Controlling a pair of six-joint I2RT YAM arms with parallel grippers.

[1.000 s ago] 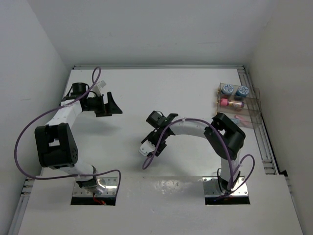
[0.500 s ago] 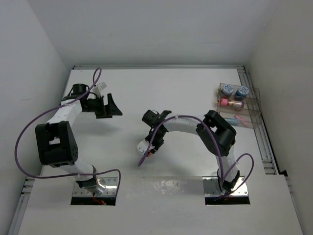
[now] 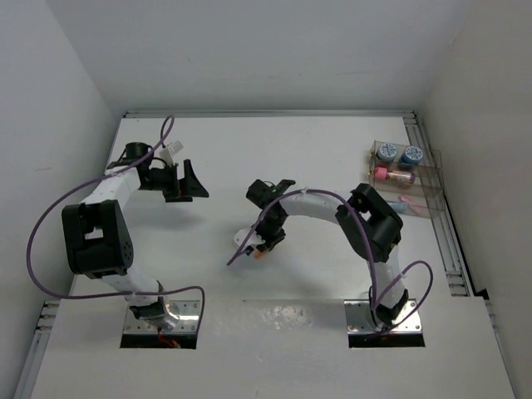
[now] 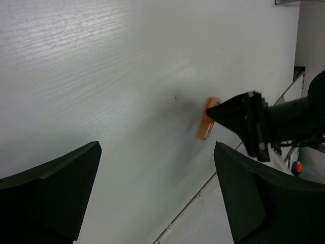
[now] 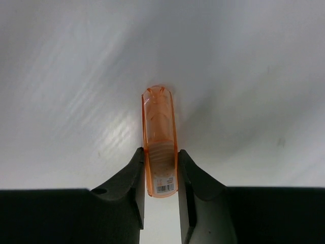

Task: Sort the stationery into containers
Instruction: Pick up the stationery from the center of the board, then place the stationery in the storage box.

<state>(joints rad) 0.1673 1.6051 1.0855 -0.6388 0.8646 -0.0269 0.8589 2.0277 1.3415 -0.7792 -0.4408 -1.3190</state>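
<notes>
On the white desk (image 3: 316, 150), the clear box (image 3: 405, 179) is set at the far right. The left pincer (image 3: 193, 181) is held wide open and empty at the far left, and the right pincer (image 5: 160, 170) is closed near the desk's middle. Two blue-and-white rolls (image 3: 386, 152) and a pink marker (image 3: 392, 174) are seen inside the box, while an orange capsule (image 5: 159, 127) is gripped by the right pincer, well apart from the box.

The one marking I can make out is a small white barcode sticker (image 5: 165, 188) on the near end of the orange capsule (image 5: 159, 127), seen from the right wrist view. Its black bars show plainly, but the digits under them are too small to read. No other lettering is legible.
</notes>
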